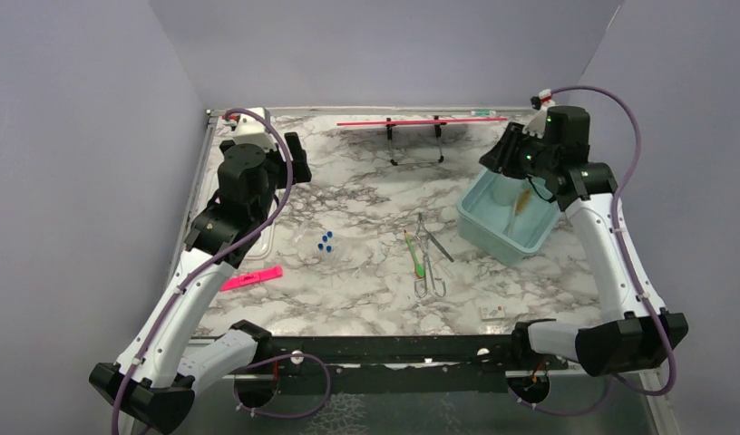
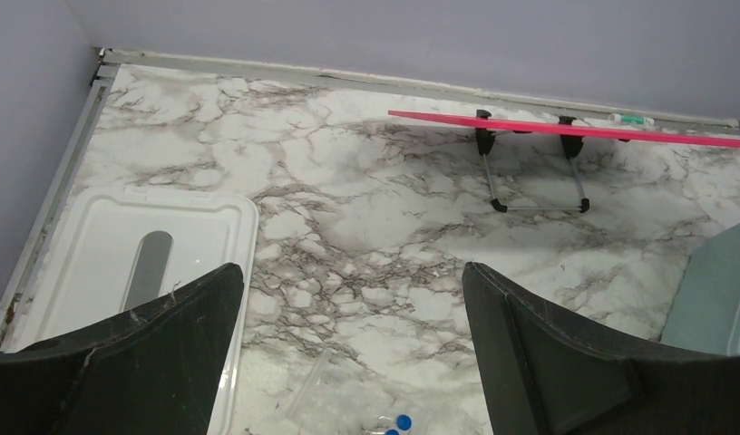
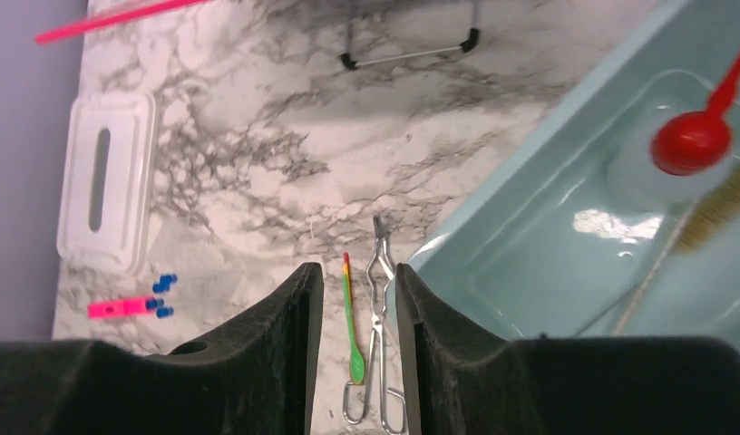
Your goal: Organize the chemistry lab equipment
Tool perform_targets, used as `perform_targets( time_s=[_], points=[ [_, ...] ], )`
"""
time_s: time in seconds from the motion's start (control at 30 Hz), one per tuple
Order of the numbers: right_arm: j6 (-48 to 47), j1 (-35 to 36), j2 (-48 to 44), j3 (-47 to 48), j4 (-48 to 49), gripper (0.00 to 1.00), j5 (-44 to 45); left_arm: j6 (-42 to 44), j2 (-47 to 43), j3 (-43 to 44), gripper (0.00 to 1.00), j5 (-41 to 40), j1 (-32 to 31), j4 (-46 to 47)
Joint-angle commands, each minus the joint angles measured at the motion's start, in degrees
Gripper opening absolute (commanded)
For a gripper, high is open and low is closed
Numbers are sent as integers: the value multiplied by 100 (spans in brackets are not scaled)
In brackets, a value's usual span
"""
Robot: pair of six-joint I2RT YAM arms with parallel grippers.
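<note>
Right wrist view: right pincer (image 3: 355, 290) parted, empty (teal bin (image 3: 530, 245) alongside); left pincer (image 2: 350, 290) gapes wide, empty.

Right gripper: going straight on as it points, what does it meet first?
Likely the bare table top, ahead of the fingers of the right gripper. Depth is unclear; the teal bin rim lies just beside that line.

- No text, brand, number or sign is legible in any view.
- Small white tag (image 1: 493, 311) on the table (image 1: 366, 181): its markings are too small to read.
</note>
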Motion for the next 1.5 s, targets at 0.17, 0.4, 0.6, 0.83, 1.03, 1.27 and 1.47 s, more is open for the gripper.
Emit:
perform_targets(
  time_s=[0.17, 0.4, 0.6, 0.83, 1.03, 1.27, 1.47],
  points=[
    [-177, 2450, 690, -251, 140, 40, 645, 39, -37, -42, 94, -65, -36, 173],
    [729, 3159, 1559, -914, 313, 49, 1412, -21, -57, -105, 94, -102, -36, 151],
    [1031, 3350, 2387, -1212, 552, 49, 1595, -25, -42, -103, 94, -114, -36, 156],
    [1051, 3587, 3057, -1318, 675, 32, 1771, -47, -30, -122, 94, -113, -36, 156],
    [1122, 3668, 3302, -1412, 779, 26, 2064, -64, -6, -116, 94, -87, -36, 156],
    [1022, 3714, 3568, -1411, 891, 9, 2231, -104, 29, -11, 94, -26, -36, 148],
    [792, 3749, 2944, -1428, 1126, 2, 2022, -107, 31, -8, 94, -25, -36, 130]
  ],
)
